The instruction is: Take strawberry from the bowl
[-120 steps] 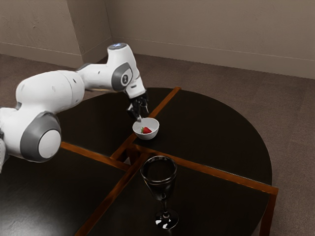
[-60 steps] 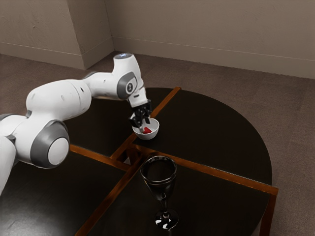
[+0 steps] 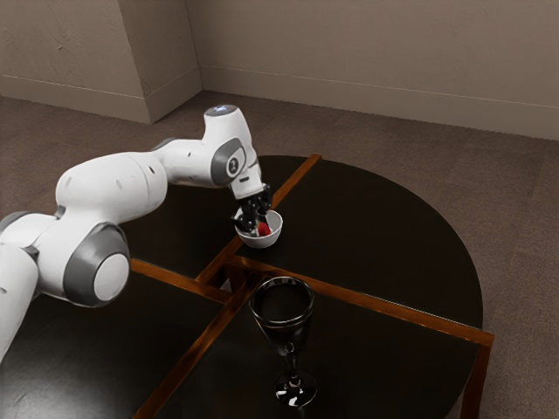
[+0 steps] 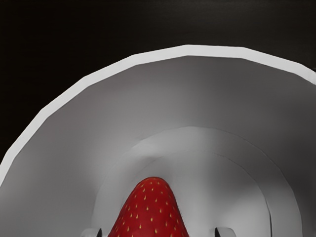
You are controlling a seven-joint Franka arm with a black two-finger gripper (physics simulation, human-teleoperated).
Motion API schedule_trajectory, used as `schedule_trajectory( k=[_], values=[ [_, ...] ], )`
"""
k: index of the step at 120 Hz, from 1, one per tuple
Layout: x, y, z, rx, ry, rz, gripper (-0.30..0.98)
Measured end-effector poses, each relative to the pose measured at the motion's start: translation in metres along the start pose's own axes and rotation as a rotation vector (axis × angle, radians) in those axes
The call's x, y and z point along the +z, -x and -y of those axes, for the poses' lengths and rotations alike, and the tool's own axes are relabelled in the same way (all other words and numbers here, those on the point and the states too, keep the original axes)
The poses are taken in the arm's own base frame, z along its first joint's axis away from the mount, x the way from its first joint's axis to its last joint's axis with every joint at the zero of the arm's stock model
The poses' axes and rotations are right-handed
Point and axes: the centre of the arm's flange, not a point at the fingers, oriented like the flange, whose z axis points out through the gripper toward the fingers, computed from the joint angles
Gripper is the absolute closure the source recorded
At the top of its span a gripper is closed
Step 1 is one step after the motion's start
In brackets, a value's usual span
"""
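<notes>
Gripper (image 3: pixel 256 225), one, is set at the bowl's (image 3: pixel 260 240) eleven o'clock in the exterior view, fingers spread, nothing clasped; strawberry (image 4: pixel 150 212), one, is contained in the bowl between them; grasping seems in hand, closure being required before lifting.

We have the gripper (image 3: pixel 256 230) down inside the bowl (image 3: pixel 263 243), whose wall rings it and bars low sideways travel; our passage is up, over the rim. The strawberry (image 4: pixel 150 212) takes up the middle between our 2 fingers, leaving a narrow gap beside 1 and a wider gap beside the other. Between bowl and dark goblet (image 3: pixel 284 327), we have room to pass.
</notes>
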Motion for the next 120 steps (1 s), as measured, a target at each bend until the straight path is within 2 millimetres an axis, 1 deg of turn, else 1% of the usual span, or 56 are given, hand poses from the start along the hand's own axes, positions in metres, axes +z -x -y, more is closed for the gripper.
schedule_trajectory(
  k=[5, 19, 32, 36, 50, 52, 56, 60, 63, 66, 68, 70, 73, 80, 88, 96, 102, 106, 109, 112, 114, 116, 119, 120],
  values=[
    [-0.001, 0.000, -0.001, -0.003, 0.002, -0.008, 0.44],
    [-0.009, 0.006, -0.001, -0.014, -0.004, -0.018, 0.52],
    [-0.008, 0.009, -0.002, -0.021, 0.001, -0.025, 0.55],
    [-0.014, 0.009, -0.001, -0.022, -0.007, -0.027, 0.56],
    [-0.050, 0.009, -0.002, -0.024, -0.036, -0.035, 0.59],
    [-0.055, 0.006, -0.003, -0.021, -0.037, -0.037, 0.59],
    [-0.071, -0.018, -0.003, 0.010, -0.047, -0.042, 0.60],
    [-0.083, -0.057, -0.004, 0.059, -0.057, -0.046, 0.61],
    [-0.088, -0.089, -0.005, 0.100, -0.061, -0.050, 0.61],
    [-0.088, -0.116, -0.007, 0.135, -0.060, -0.055, 0.62],
    [-0.087, -0.130, -0.009, 0.152, -0.058, -0.057, 0.62],
    [-0.083, -0.141, -0.010, 0.166, -0.054, -0.059, 0.62],
    [-0.076, -0.152, -0.013, 0.180, -0.045, -0.061, 0.62],
    [-0.056, -0.162, -0.017, 0.191, -0.018, -0.061, 0.63],
    [-0.043, -0.159, -0.021, 0.185, 0.003, -0.059, 0.63],
    [-0.033, -0.157, -0.024, 0.183, 0.014, -0.056, 0.50],
    [-0.033, -0.157, -0.025, 0.183, 0.010, -0.055, 0.39],
    [-0.037, -0.157, -0.024, 0.183, 0.002, -0.055, 0.34],
    [-0.045, -0.157, -0.022, 0.183, -0.010, -0.055, 0.30],
    [-0.064, -0.156, -0.021, 0.182, -0.034, -0.055, 0.27],
    [-0.091, -0.155, -0.022, 0.179, -0.060, -0.055, 0.25],
    [-0.125, -0.154, -0.026, 0.175, -0.093, -0.055, 0.23],
    [-0.185, -0.148, -0.042, 0.156, -0.147, -0.056, 0.20],
    [-0.202, -0.145, -0.048, 0.148, -0.163, -0.056, 0.19]
  ],
)
